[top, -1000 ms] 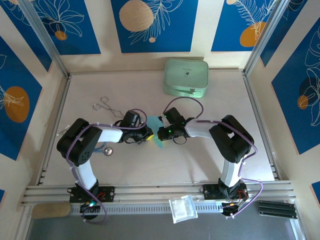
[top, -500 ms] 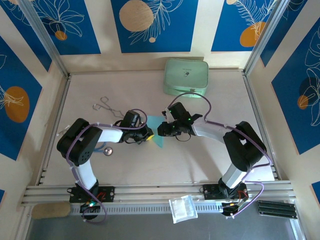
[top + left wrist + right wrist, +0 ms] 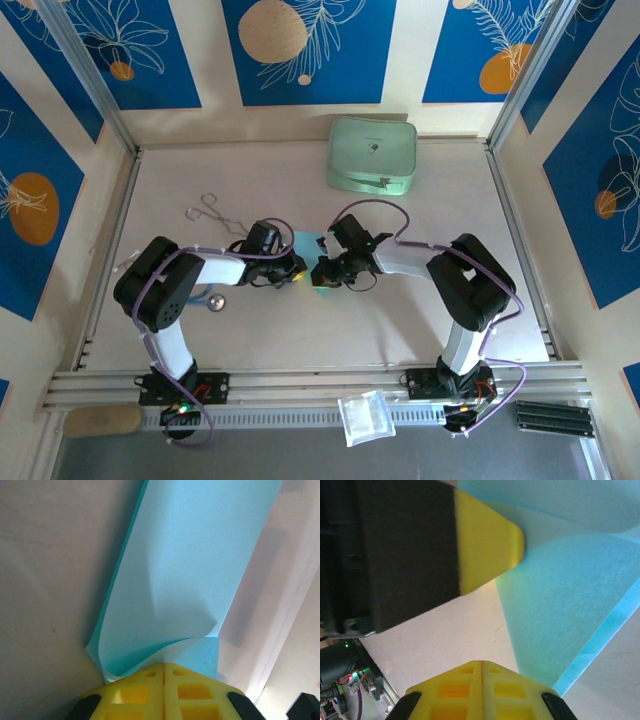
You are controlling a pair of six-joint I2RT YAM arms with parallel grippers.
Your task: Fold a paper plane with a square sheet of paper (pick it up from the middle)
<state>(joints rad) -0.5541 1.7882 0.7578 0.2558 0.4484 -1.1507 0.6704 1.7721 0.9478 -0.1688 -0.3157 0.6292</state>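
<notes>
The square sheet of paper point(image 3: 306, 244) is sky-blue and lies folded over between the two arms at the table's middle. In the left wrist view its top layer point(image 3: 185, 565) curls up, and one edge runs into the seam of my left gripper point(image 3: 164, 665), which is shut on it. My left gripper point(image 3: 297, 268) sits at the sheet's left side. My right gripper point(image 3: 320, 272) is shut with nothing in it point(image 3: 482, 664), its tip low over the table just beside the sheet's edge point(image 3: 570, 600). The left gripper's yellow fingertip point(image 3: 487, 540) rests on the paper. No paper plane shape is in view.
A mint-green rounded case point(image 3: 372, 155) stands at the back of the table. Metal forceps point(image 3: 212, 212) lie at the left, with a small round metal piece point(image 3: 214, 302) by the left arm. A clear plastic bag point(image 3: 365, 417) lies on the front rail.
The right arm stretched out over the sheet and then drew back, and its gripper now sits slightly higher and nearer the left gripper. Less blue paper shows. The left arm has held still.
</notes>
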